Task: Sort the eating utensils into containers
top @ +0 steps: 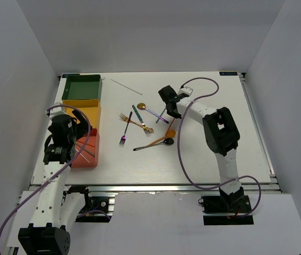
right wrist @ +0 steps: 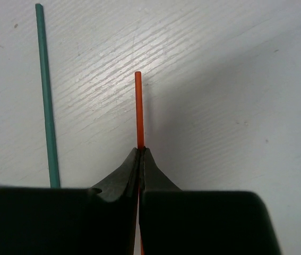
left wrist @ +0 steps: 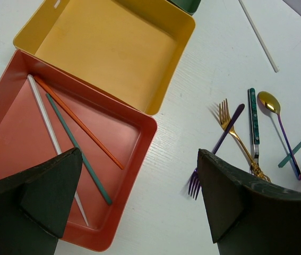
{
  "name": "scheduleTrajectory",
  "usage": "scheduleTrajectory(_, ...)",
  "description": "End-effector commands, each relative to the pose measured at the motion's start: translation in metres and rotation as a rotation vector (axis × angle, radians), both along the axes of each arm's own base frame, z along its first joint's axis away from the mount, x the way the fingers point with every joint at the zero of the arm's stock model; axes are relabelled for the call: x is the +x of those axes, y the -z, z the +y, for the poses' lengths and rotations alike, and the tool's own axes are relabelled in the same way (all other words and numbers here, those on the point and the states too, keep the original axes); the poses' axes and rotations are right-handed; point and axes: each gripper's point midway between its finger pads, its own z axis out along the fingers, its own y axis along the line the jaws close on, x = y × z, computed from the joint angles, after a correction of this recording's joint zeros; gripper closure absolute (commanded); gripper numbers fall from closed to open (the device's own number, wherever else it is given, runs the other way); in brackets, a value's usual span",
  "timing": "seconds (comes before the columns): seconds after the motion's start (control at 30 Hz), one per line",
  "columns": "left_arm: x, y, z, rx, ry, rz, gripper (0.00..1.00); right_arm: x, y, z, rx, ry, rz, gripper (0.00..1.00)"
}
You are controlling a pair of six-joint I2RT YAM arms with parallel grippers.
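Right gripper (right wrist: 140,154) pinched on thin orange chopstick (right wrist: 138,109) (teal chopstick (right wrist: 46,95) beside), left gripper (left wrist: 139,196) wide open, empty, above shallow orange-red tray (left wrist: 139,154).

Three trays line the table's left edge: dark green tray (top: 83,88) farthest, yellow tray (left wrist: 108,49) bare, orange-red tray (left wrist: 12,125) nearest, holding white, orange and teal chopsticks. Forks and spoons lie scattered mid-table; a white chopstick (top: 125,86) lies toward the far edge.
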Motion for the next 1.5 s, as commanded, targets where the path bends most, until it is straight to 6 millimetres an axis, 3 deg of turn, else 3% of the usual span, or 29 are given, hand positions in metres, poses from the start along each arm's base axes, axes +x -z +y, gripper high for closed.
scheduleTrajectory(0.0, 0.0, -0.003, -0.001, 0.005, 0.01, -0.018, 0.02, 0.003, -0.049, -0.016, -0.033, 0.049, -0.095, 1.0)
scheduleTrajectory(0.13, 0.0, -0.003, -0.002, 0.004, 0.009, -0.018, 0.02, -0.004, -0.061, -0.025, -0.049, 0.068, -0.11, 1.0)
scheduleTrajectory(0.27, 0.003, -0.009, -0.013, -0.024, 0.068, -0.051, 0.02, -0.008, -0.079, -0.016, 0.022, -0.002, -0.168, 1.0)
scheduleTrajectory(0.3, 0.005, -0.011, -0.022, -0.045, 0.112, -0.064, 0.02, -0.002, -0.091, -0.001, 0.082, -0.049, -0.228, 1.0)
scheduleTrajectory(0.4, 0.007, -0.023, -0.082, -0.204, 0.419, -0.145, 0.02, -0.031, -0.104, 0.046, 0.176, -0.3, -0.225, 1.0)
scheduleTrajectory(0.43, -0.001, -0.033, -0.117, -0.3, 0.618, -0.199, 0.02, -0.043, -0.114, 0.066, 0.239, -0.412, -0.228, 1.0)
scheduleTrajectory(0.5, -0.012, -0.047, -0.148, -0.475, 0.76, -0.248, 0.02, -0.071, -0.123, 0.099, 0.331, -0.547, -0.232, 1.0)
scheduleTrajectory(0.53, -0.012, -0.069, -0.157, -0.498, 0.839, -0.353, 0.02, -0.087, -0.159, 0.127, 0.489, -0.673, -0.302, 1.0)
scheduleTrajectory(0.57, -0.024, -0.066, -0.168, -0.607, 0.887, -0.327, 0.02, -0.107, -0.147, 0.132, 0.549, -0.712, -0.272, 1.0)
scheduleTrajectory(0.6, -0.026, -0.07, -0.17, -0.626, 0.902, -0.342, 0.02, -0.12, -0.176, 0.139, 0.632, -0.762, -0.34, 1.0)
scheduleTrajectory(0.7, -0.042, -0.079, -0.187, -0.638, 0.995, -0.364, 0.02, -0.161, -0.208, 0.16, 0.847, -0.895, -0.434, 1.0)
scheduleTrajectory(0.77, -0.05, -0.084, -0.193, -0.641, 1.036, -0.38, 0.02, -0.184, -0.245, 0.168, 0.94, -0.973, -0.555, 1.0)
scheduleTrajectory(0.97, -0.075, -0.086, -0.215, -0.655, 1.127, -0.401, 0.02, -0.223, -0.287, 0.18, 1.05, -1.044, -0.686, 1.0)
scheduleTrajectory(1.17, -0.077, -0.084, -0.223, -0.646, 1.146, -0.383, 0.05, -0.234, -0.315, 0.19, 1.099, -1.037, -0.773, 1.0)
scheduleTrajectory(1.3, -0.079, -0.082, -0.227, -0.65, 1.161, -0.372, 0.21, -0.237, -0.325, 0.196, 1.122, -1.048, -0.78, 1.0)
scheduleTrajectory(1.33, -0.079, -0.083, -0.228, -0.649, 1.166, -0.377, 0.34, -0.238, -0.327, 0.197, 1.129, -1.051, -0.785, 1.0)
scheduleTrajectory(1.4, -0.08, -0.087, -0.23, -0.651, 1.175, -0.391, 0.45, -0.238, -0.33, 0.2, 1.136, -1.048, -0.791, 1.0)
scheduleTrajectory(1.43, -0.08, -0.088, -0.23, -0.657, 1.178, -0.391, 0.59, -0.239, -0.33, 0.202, 1.14, -1.05, -0.789, 1.0)
scheduleTrajectory(1.47, -0.082, -0.089, -0.232, -0.66, 1.189, -0.391, 0.65, -0.239, -0.33, 0.203, 1.141, -1.048, -0.791, 1.0)
